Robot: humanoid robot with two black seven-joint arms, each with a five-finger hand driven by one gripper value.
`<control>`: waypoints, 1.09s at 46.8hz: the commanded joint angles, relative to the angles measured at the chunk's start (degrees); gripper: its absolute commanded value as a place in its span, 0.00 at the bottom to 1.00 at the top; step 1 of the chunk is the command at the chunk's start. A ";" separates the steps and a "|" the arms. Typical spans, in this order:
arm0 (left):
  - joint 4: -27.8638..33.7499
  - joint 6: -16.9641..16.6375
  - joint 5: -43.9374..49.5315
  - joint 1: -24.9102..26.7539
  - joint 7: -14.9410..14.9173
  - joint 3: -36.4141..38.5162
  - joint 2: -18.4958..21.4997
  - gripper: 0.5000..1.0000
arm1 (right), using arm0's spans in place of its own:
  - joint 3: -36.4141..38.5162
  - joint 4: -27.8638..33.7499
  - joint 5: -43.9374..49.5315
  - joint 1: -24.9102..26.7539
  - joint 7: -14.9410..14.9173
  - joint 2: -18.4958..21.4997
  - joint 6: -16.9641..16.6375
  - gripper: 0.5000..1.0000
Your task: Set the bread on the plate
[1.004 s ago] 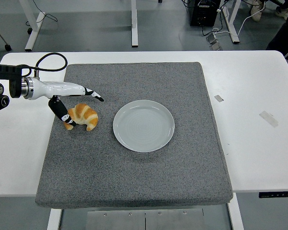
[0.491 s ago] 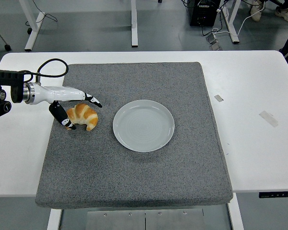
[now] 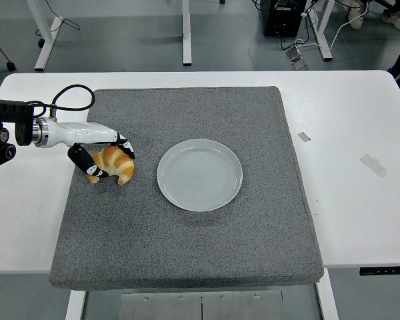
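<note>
White and wide, the tabletop (image 3: 360, 200) carries a large square mat of grey felt-like material (image 3: 187, 233), and behind it a grey floor with table legs and some cables is visible. On the mat, a little right of its middle, sits a round pale grey-green ceramic plate (image 3: 199, 175), and nothing lies on it.

The bread, a golden-brown croissant with a curved shape (image 3: 115, 163), rests on the mat to the left of the plate, near it but not touching. The robot's left hand (image 3: 97, 148), white with black fingers, reaches in from the left edge and is closed around the croissant: one black finger (image 3: 125, 148) curls over its far side and the thumb presses at its near left end. The croissant seems to lie on the mat, not lifted, though a small gap underneath cannot be excluded. The right arm does not appear.

My judgement is that the task is at its early part. The grasp looks made or nearly made, but the lifting, the carrying to the right over the plate and the release are all left to do.
</note>
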State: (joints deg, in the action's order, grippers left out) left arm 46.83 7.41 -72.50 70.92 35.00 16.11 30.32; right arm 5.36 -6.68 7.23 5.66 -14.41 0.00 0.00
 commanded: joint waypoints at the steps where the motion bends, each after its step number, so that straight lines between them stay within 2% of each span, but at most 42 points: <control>1: -0.07 -0.99 -0.28 0.00 0.00 -0.03 0.00 0.37 | 0.00 0.00 0.06 -0.04 0.00 0.00 0.00 1.00; 16: -1.57 -1.87 -1.51 0.00 0.00 -0.03 -0.88 0.00 | 0.00 0.00 -0.02 -0.04 0.00 0.00 0.00 1.00; 35: -1.57 -1.87 -0.98 1.06 0.00 -0.20 -0.61 0.00 | 0.00 0.00 0.07 -0.04 0.00 0.00 0.00 1.00; 51: -0.69 -1.08 -0.72 5.10 0.00 -0.11 0.09 0.00 | 0.00 0.00 -0.02 -0.04 0.00 0.00 0.00 1.00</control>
State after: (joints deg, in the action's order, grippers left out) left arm 45.88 6.21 -73.22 75.07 35.01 15.95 30.27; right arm 5.36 -6.68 7.25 5.65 -14.41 0.00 0.00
